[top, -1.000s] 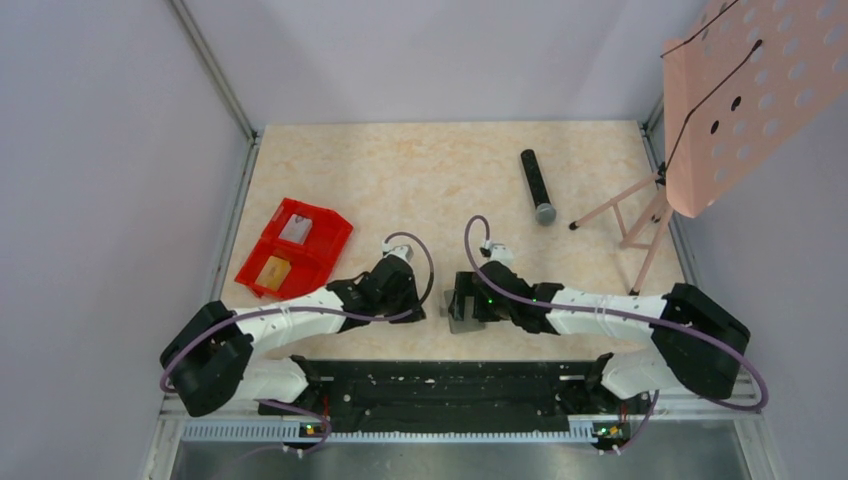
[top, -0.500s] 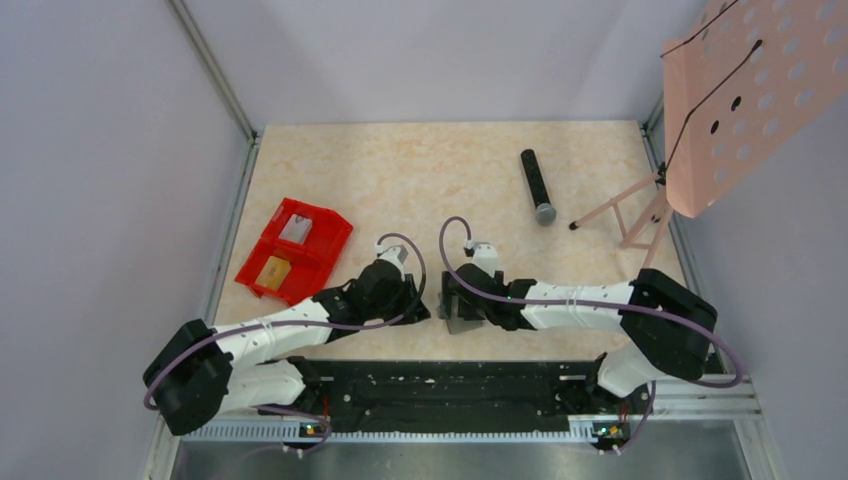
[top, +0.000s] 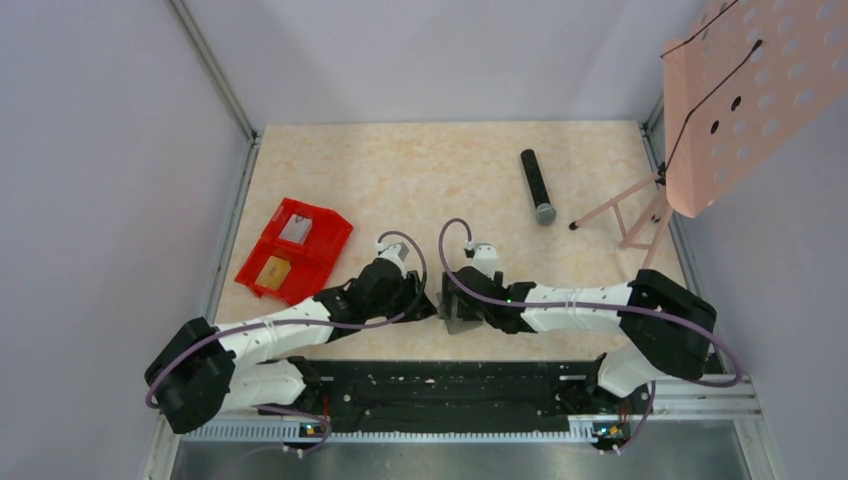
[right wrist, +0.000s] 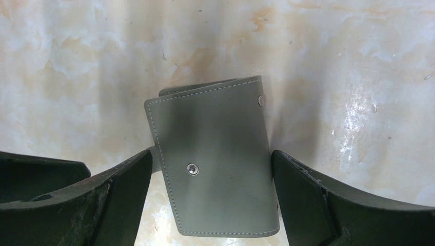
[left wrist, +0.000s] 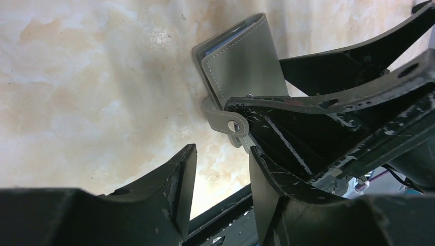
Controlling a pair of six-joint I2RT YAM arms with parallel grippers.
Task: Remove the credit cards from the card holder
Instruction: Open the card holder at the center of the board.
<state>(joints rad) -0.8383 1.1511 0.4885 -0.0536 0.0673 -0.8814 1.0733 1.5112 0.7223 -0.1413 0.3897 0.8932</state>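
The grey card holder (right wrist: pixel 215 154) lies folded on the table, its snap strap (left wrist: pixel 233 125) loose at one side. My right gripper (right wrist: pixel 211 154) is open and straddles it: the right finger (right wrist: pixel 297 189) is at its edge, and a thin gap shows at the left finger (right wrist: pixel 123 189). My left gripper (left wrist: pixel 221 148) is open just beside the strap, with only table between its fingers. From above, both grippers meet over the card holder (top: pixel 462 323) near the table's front edge. The credit cards are hidden inside the fold.
A red two-compartment bin (top: pixel 322 250) sits at the left with a grey flat item and an orange one inside. A black microphone (top: pixel 537 187) lies at the back right. A pink perforated stand (top: pixel 740 90) rises at the right, its legs (top: pixel 630 215) on the table.
My left gripper has opened from nearly shut and edged toward the holder. The right arm shifted left over the holder, and its jaws have narrowed slightly.
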